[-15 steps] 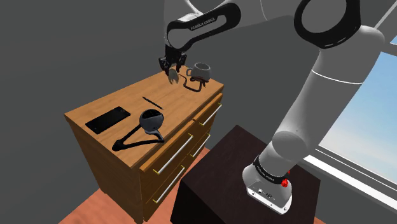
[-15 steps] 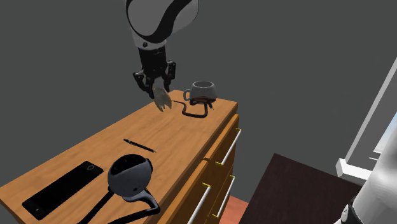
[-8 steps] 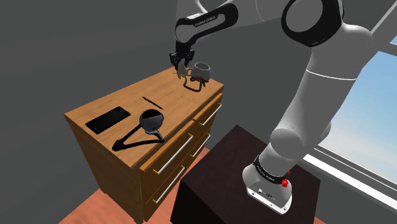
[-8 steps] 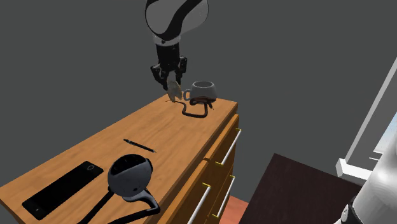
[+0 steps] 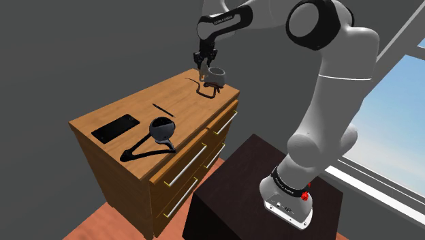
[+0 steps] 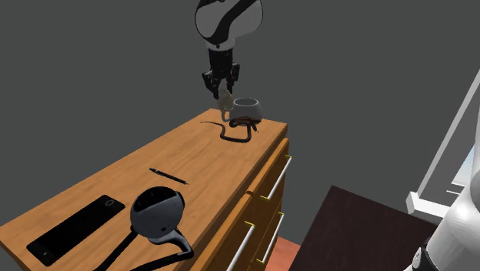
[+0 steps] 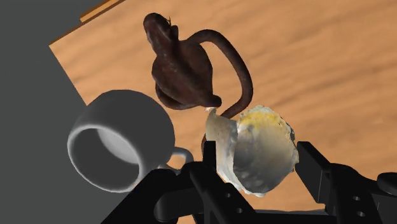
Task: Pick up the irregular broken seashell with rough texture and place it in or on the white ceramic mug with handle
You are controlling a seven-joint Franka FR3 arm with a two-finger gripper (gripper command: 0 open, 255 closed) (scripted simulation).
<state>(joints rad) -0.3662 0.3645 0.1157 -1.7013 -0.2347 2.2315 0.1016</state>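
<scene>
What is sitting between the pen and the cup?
A dark brown toy animal with a long curling tail, close beside the cup; the second exterior view shows it best.

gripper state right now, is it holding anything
Gripper: closed on the seashell, which it holds in the air next to the mug.

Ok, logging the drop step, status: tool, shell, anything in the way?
Tool shut on seashell, raised off the dresser. Seashell beside white mug, not over it. Dark brown long-tailed figurine close by the mug.
</scene>
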